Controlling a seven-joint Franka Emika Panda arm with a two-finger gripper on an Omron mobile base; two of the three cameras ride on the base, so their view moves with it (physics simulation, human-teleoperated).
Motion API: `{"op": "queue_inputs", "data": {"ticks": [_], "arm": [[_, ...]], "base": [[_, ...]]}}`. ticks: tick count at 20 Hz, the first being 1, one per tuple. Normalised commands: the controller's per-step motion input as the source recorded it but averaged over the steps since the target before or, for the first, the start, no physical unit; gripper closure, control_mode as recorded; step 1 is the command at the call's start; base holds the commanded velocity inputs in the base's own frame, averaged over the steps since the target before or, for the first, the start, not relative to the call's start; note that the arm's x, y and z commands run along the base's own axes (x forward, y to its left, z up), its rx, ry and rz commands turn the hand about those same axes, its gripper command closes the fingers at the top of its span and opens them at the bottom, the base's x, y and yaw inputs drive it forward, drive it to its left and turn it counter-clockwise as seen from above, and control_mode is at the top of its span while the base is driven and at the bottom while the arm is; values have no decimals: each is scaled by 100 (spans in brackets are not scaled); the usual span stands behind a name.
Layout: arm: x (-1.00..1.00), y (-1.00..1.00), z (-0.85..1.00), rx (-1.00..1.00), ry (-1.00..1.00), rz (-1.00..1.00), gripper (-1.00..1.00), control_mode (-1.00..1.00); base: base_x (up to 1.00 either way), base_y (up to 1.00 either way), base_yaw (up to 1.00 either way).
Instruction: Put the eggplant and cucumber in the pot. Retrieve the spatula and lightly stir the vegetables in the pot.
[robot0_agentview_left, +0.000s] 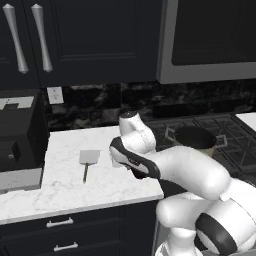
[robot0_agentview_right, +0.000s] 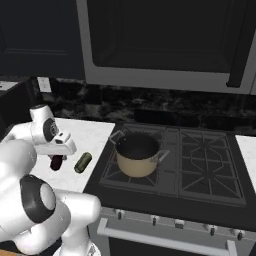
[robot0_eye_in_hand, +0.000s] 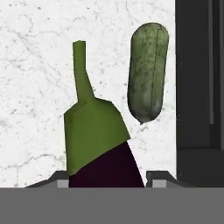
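The eggplant (robot0_eye_in_hand: 105, 168) sits between the two dark finger tips of the claw (robot0_eye_in_hand: 106, 178), its purple body filling the gap between them and its green cap and stem pointing toward twelve o'clock in the hand view; the tips stand on either side of it and look clamped on its body. From the right base view the eggplant (robot0_agentview_right: 56, 162) shows as a dark shape under the claw (robot0_agentview_right: 59, 156), low on the white marble surface (robot0_agentview_right: 90, 135). The cucumber (robot0_eye_in_hand: 148, 72) lies just beside it at about one o'clock in the hand view, apart from it, and parallel to the stove's edge; in the right base view the cucumber (robot0_agentview_right: 83, 162) rests near the stove (robot0_agentview_right: 200, 165). The pot (robot0_agentview_right: 137, 155) stands on the stove's near left burner, at three o'clock from the vegetables. The spatula (robot0_agentview_left: 88, 161) lies flat on the surface at nine o'clock from the arm in the left base view, blade away, handle toward the surface's front edge. The arm (robot0_agentview_left: 175, 170) reaches forward from its base, bends at the elbow and turns the wrist straight down over the surface.
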Motion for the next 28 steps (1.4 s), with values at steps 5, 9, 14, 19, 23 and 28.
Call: {"op": "queue_inputs", "data": {"ticks": [5, 9, 14, 19, 23, 28], "arm": [[-39, -97, 100, 14, -16, -9, 100, -100], [-10, -100, 100, 9, -18, -13, 100, -100], [0, -100, 100, 5, -14, -15, 100, -100], [16, -87, 58, 0, -14, -13, 100, -100], [1, -69, 18, 0, -33, -5, 100, -100], [22, -40, 2, 0, -38, -1, 100, -100]], "base": [[0, 0, 0], [0, 0, 0], [0, 0, 0], [0, 0, 0], [0, 0, 0], [0, 0, 0]]}}
